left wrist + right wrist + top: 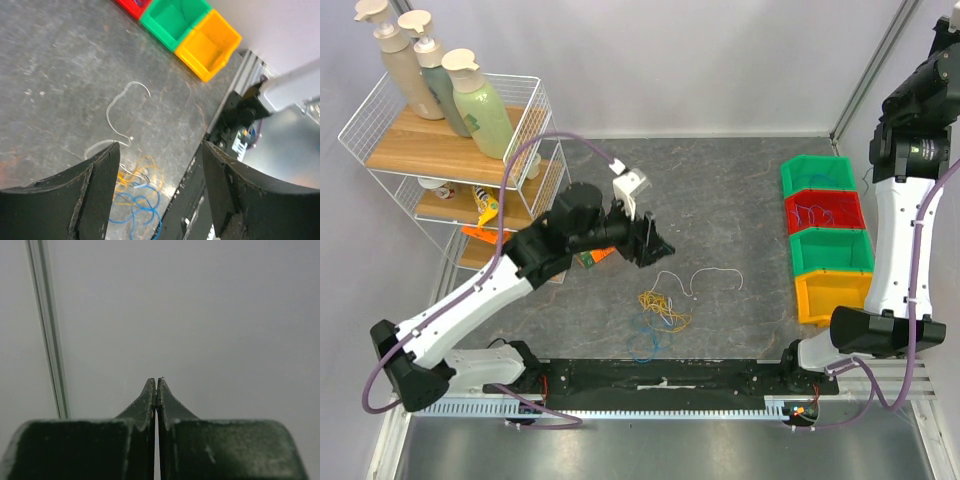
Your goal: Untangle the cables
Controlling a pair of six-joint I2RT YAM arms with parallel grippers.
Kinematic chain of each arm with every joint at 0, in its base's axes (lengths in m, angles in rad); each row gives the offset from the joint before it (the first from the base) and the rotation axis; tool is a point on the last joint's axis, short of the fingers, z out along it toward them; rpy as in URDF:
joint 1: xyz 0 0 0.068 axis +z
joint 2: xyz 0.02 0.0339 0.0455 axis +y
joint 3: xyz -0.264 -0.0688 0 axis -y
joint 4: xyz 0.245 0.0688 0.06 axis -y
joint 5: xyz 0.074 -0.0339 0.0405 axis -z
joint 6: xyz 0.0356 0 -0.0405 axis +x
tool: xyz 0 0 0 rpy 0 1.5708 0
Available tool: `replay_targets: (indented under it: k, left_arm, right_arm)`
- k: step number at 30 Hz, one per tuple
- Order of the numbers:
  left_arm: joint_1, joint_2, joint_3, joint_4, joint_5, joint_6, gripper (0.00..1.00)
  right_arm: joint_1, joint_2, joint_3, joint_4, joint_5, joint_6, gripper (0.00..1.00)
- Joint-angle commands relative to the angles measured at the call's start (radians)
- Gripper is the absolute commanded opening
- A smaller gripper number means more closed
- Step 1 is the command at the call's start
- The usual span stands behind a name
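Yellow cable (664, 308) and blue cable (645, 336) lie tangled on the grey table (740, 190), lower centre of the top view. The strands are too fine to tell where one ends and the next begins. In the left wrist view this tangle sits at the bottom edge, partly hidden behind one finger (95, 190). The white cable (121, 111) runs out of the tangle as a loose curl, clearest in that wrist view, just above the gap between the fingers.

The left gripper (658, 247) hangs over the table, up and left of the cables, jaws wide and empty. The right gripper (157, 382) shows only in its own view, jaws pressed together on nothing, facing a blank grey wall. In the top view its arm runs off the upper right corner.

Only the top view shows all four bins (825, 240) at the right. The left wrist view cuts the red one off.
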Motion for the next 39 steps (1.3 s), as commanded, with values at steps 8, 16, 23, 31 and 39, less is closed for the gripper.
replay_targets:
  k: [8, 16, 23, 31, 39]
  left_arm:
    - [0.136, 0.148, 0.403, -0.316, -0.014, 0.142, 0.73]
    - [0.236, 0.189, 0.413, -0.300, 0.044, 0.145, 0.74]
    - [0.300, 0.218, 0.402, -0.286, 0.072, 0.165, 0.73]
    - [0.357, 0.250, 0.381, -0.243, 0.125, 0.148, 0.73]
    - [0.423, 0.252, 0.305, -0.202, 0.176, 0.088, 0.72]
  right_arm:
    - [-0.043, -0.051, -0.036, 0.078, -0.059, 0.356, 0.00]
    - [-0.043, -0.067, -0.005, -0.174, -0.197, 0.686, 0.00]
    - [-0.043, -0.018, 0.171, -0.366, -0.194, 0.635, 0.00]
    - [-0.045, 0.017, 0.217, -0.402, -0.105, 0.614, 0.00]
    - [-0.043, 0.114, 0.466, -0.433, -0.157, 0.622, 0.00]
